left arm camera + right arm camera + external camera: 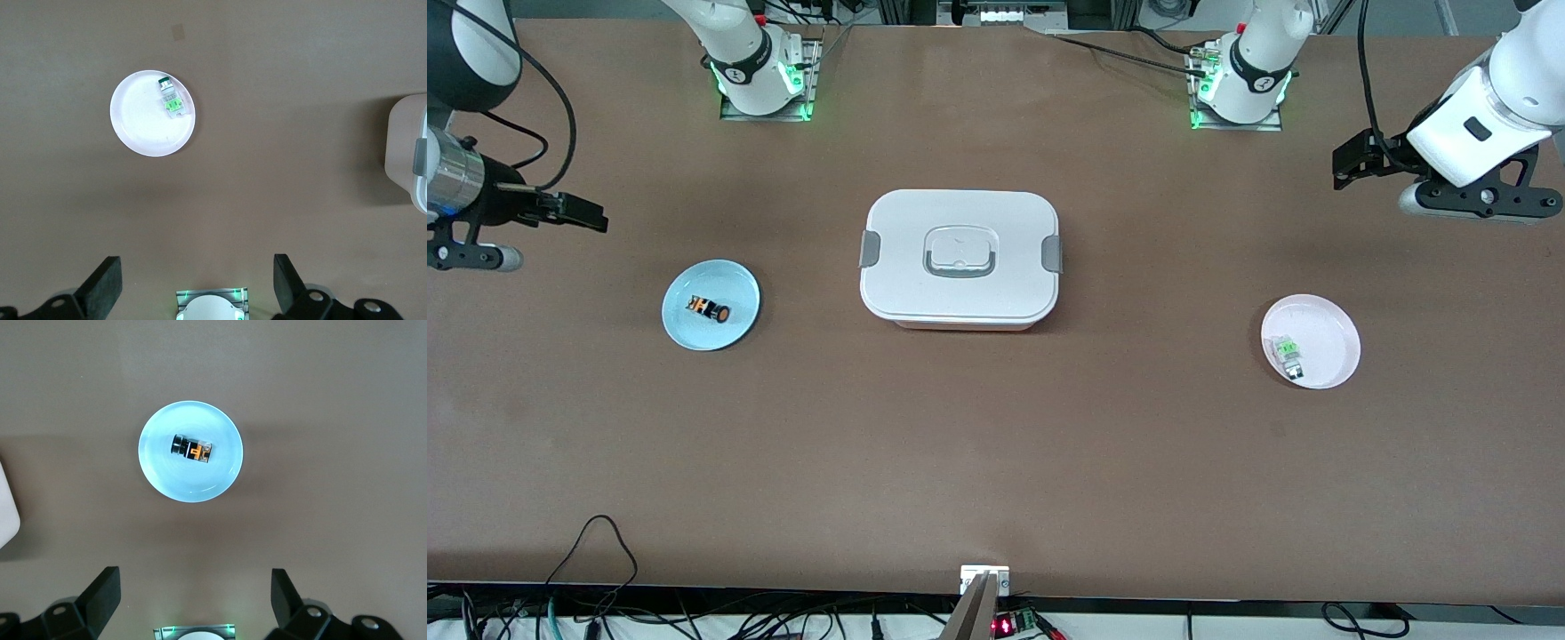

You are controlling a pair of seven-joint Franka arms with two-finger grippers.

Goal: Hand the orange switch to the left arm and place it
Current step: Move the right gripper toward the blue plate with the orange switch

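Observation:
The orange switch (709, 309), tiny and black with orange marks, lies on a light blue plate (690, 331) toward the right arm's end of the table. It also shows in the right wrist view (191, 449). The white box (960, 258) with grey latches stands at the table's middle. My right gripper (574, 212) hangs open and empty high over the table near the blue plate; its open jaws show in the right wrist view (193, 581). My left gripper (1352, 164) hangs open and empty over the left arm's end of the table, seen also in its wrist view (197, 270).
A pink plate (1329, 333) holding a small green-and-clear component (1288, 354) lies toward the left arm's end; both show in the left wrist view, the plate (143, 130) and the component (170, 100). The box's edge shows there too (407, 153). Cables run along the table's near edge.

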